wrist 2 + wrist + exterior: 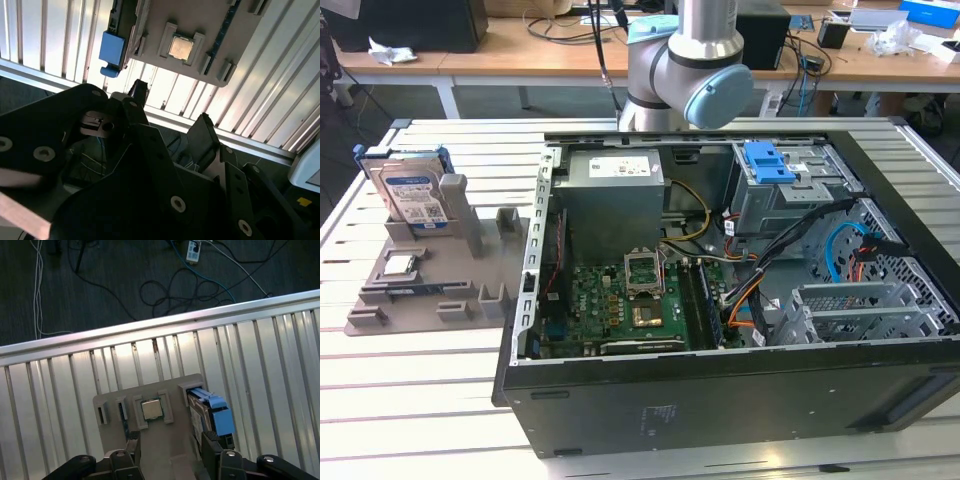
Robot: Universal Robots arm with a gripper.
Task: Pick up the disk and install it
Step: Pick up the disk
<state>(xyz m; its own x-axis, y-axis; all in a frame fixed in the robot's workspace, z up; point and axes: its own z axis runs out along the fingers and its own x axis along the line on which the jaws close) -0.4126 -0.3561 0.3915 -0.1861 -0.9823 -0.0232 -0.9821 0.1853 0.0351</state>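
Disk (414, 195) stands on edge in a slot of the grey holder (425, 300), its label showing in the exterior view and its blue tab (220, 419) at one end. A grey post (460, 210) rises just beside it. The chip (151, 410) sits in its own pocket of the holder, near the disk but not touching it. The holder lies on the table (430, 400), toward the edge at the exterior view's left and beside the open case (720, 410).

The pincer (171, 446) is spread wide and has hold of nothing. In the first wrist view its fingers (132, 447) frame the holder's middle, with the disk off toward one finger rather than between them. It hangs apart from the disk, so I judge the step in hand to be the reach for the pick-up, barely begun.

To do it well, the pincer should be centred over the disk's top edge, not over the chip. It should be turned so the fingers come down on the two broad faces. Whether the slot walls leave those faces free I cannot tell. The post leaves little room on that side, so the descent should be straight and slow. A firm grip and a pull straight along the slot should keep the disk from jamming or dragging the holder.
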